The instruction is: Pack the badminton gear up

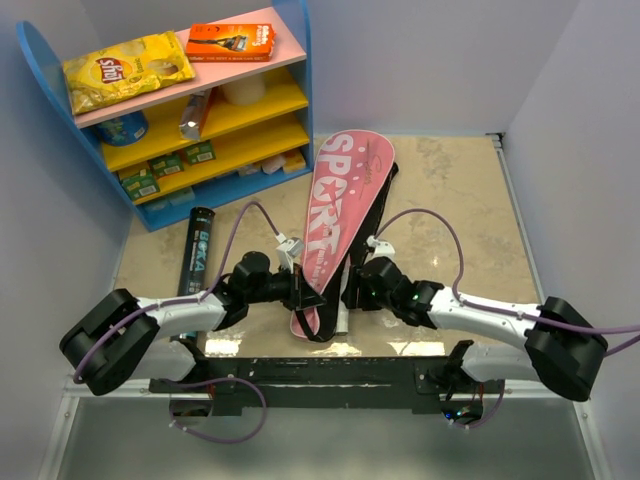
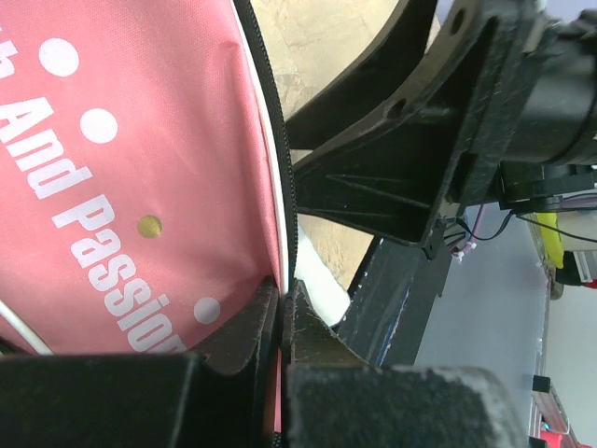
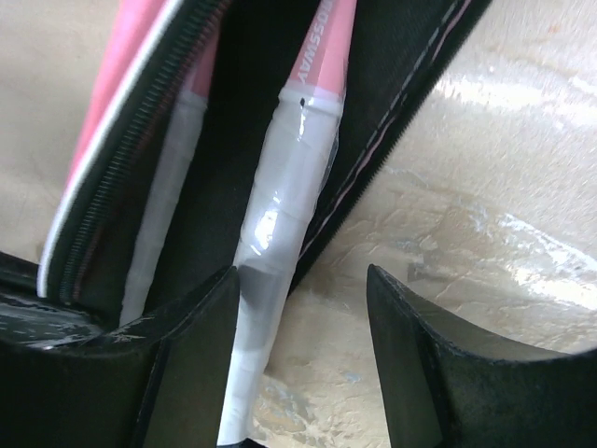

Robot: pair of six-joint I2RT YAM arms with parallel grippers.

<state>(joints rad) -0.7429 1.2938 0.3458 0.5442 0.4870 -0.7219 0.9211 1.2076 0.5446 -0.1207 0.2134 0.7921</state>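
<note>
The left end effector [image 2: 283,297] is pinched closed on the edge of the cover [image 2: 140,168]. The right end effector [image 3: 300,273] gapes around the racket [image 3: 284,177] at its taped handle, gripping nothing. The handle juts from the cover's mouth over the bench [image 3: 485,187].

I judge the racket is being seated. Close squarely on the handle, push along the cover's length, and hold the flap clear of the zip [image 3: 132,140].

The racket head is hidden inside. A second pale shaft by the zip is unclear. No shuttlecocks show, and the tube [image 1: 197,250] lies well apart.
</note>
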